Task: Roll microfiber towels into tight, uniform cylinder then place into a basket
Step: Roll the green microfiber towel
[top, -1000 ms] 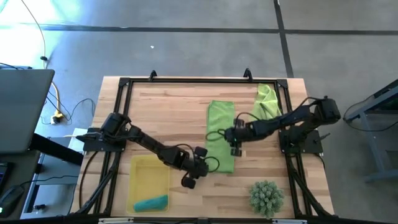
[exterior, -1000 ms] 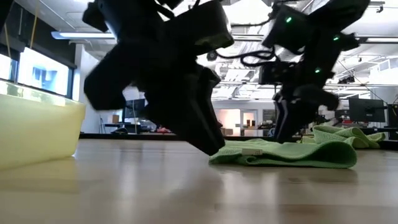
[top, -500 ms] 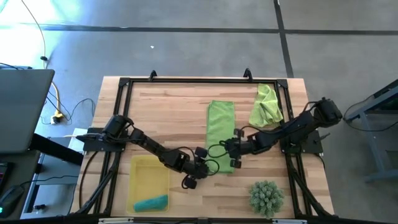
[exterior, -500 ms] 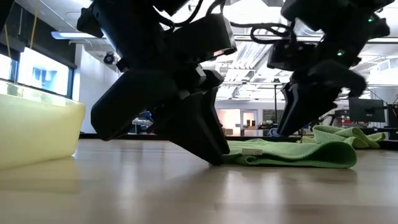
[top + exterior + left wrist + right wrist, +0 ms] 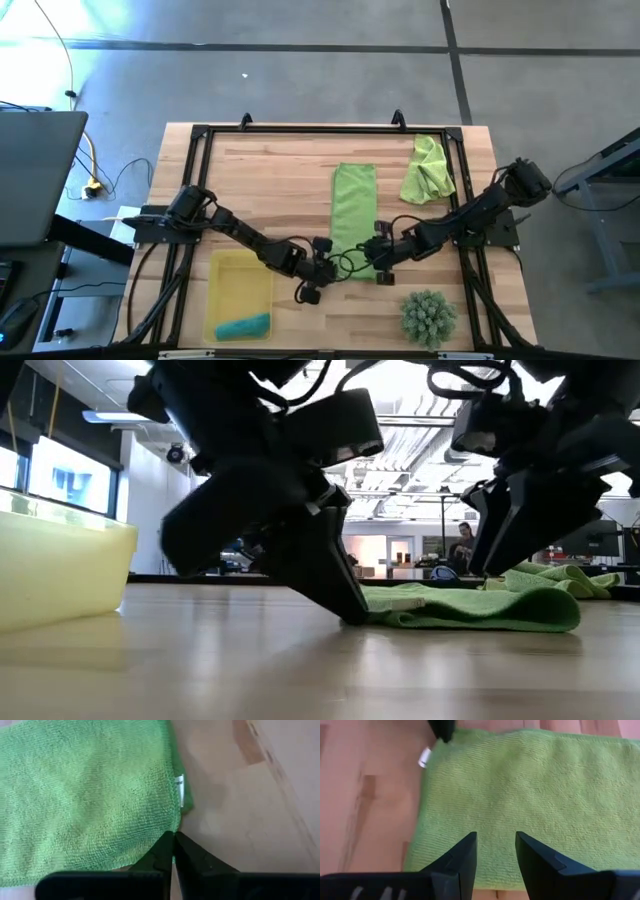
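While the left hand (image 5: 172,837) is pinched together on the near corner of the flat lime-green microfiber towel (image 5: 85,790), the right hand (image 5: 495,845) (fingers apart) hovers over its edge.

You will find no text, brand, number or sign that can be read in any view. The one item that could carry print is the small white tag (image 5: 179,786) sewn to the near corner of the flat green towel (image 5: 85,795); it also shows in the right wrist view and the low view, but in each it is too small for you to make out any lettering. The far room seen in the low view shows lit panels and screens, none with characters you can read.
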Controlling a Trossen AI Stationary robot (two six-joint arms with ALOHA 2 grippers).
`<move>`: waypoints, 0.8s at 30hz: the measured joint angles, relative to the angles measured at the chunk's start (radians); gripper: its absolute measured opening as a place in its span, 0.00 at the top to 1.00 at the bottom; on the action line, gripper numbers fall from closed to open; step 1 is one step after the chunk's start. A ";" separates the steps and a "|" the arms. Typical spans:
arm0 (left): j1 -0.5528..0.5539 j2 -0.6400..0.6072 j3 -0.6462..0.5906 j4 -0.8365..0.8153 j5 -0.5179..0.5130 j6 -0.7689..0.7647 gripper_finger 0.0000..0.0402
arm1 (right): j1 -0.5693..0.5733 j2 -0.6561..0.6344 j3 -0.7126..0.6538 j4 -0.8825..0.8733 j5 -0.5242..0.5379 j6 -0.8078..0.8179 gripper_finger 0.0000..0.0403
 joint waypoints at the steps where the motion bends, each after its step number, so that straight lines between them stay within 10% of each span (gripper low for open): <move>1: 0.000 0.002 0.010 -0.005 -0.007 0.000 0.98 | 0.005 0.000 0.000 0.009 0.000 0.000 0.68; 24: 0.003 -0.001 0.236 -0.186 0.023 -0.079 1.00 | 0.091 0.005 0.019 0.009 -0.121 0.028 0.68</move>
